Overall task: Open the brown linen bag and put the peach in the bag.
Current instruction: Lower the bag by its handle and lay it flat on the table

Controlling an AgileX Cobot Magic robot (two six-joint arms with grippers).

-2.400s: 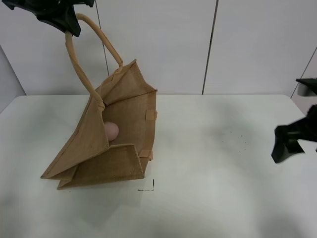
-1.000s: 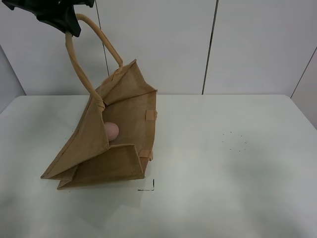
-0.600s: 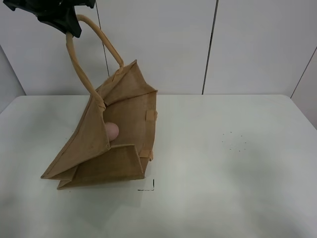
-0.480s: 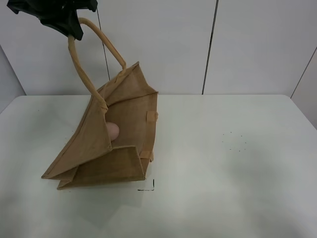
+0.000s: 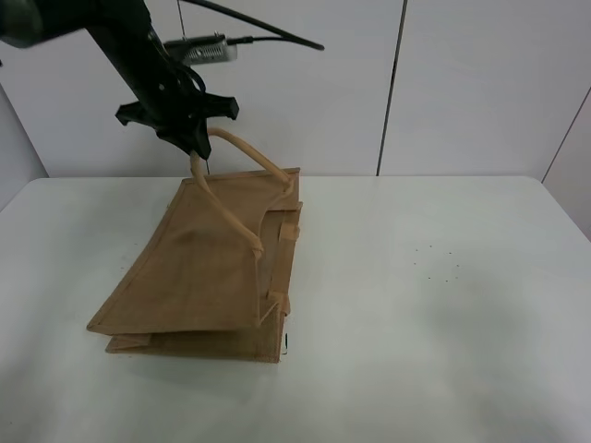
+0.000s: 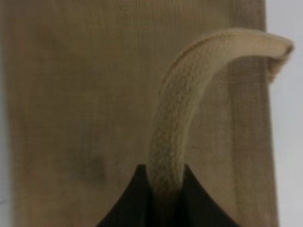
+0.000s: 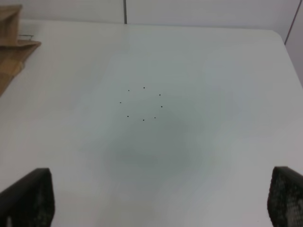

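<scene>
Brown linen bag [image 5: 199,268]: laid collapsed on the table [image 5: 443,305], one handle [image 5: 242,157] pinched by the left gripper [image 5: 196,146]. Peach: not seen, presumably enclosed. Right gripper [image 7: 156,198]: spread, idle. Step judged final; handle release is called for next.

Even soft light, blurred wrist close-up.

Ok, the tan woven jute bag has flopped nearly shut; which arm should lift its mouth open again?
Left, probably. The left gripper already pinches the padded loop handle of the tan woven jute bag. The right gripper hangs open over bare white table, away from the bag.
</scene>
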